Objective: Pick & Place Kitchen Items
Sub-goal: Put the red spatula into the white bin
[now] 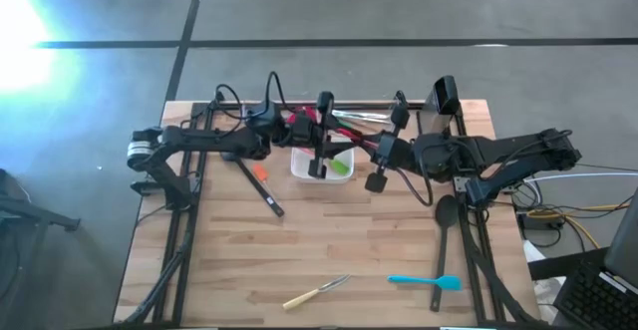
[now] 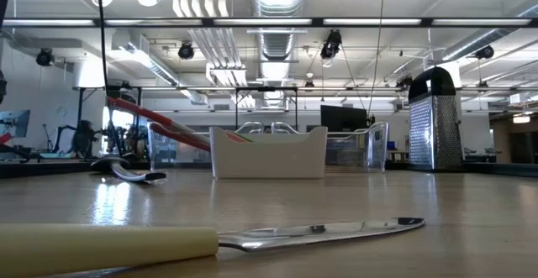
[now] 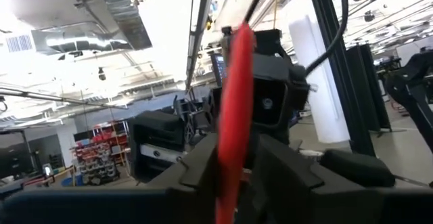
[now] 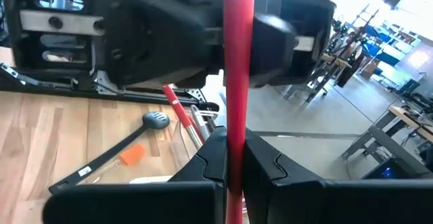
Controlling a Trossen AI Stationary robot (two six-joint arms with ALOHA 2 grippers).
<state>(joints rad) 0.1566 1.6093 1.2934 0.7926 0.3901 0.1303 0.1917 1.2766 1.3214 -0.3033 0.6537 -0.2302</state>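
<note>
A long red utensil (image 4: 238, 48) is held in the air between both grippers, above the white dish (image 1: 304, 165). My left gripper (image 1: 291, 126) is shut on one end of it (image 3: 233, 102). My right gripper (image 1: 384, 151) is shut on the other end. A green item (image 1: 341, 166) lies in the dish. On the table lie a black ladle (image 1: 257, 185), a black spatula (image 1: 446, 212), a blue spatula (image 1: 429, 282) and a cream-handled knife (image 1: 314, 292). My left gripper pinches the red utensil's handle (image 3: 226, 183) between its two fingers, coming level from the table's left. The fingers lie along the handle, which runs straight on toward the right gripper. The utensil is clear of the table. My right gripper pinches the same red handle (image 4: 235, 163) between its two fingers, coming level from the table's right. The fingers lie along the handle, which runs on into the left gripper. The utensil is lifted clear of the dish.
Clear bins (image 1: 351, 119) with more red-handled utensils (image 4: 177, 105) stand at the far edge behind the dish. A metal grater (image 1: 444, 96) stands at the far right. A small orange piece (image 1: 261, 171) lies beside the ladle. The table's middle and near left are bare wood.
</note>
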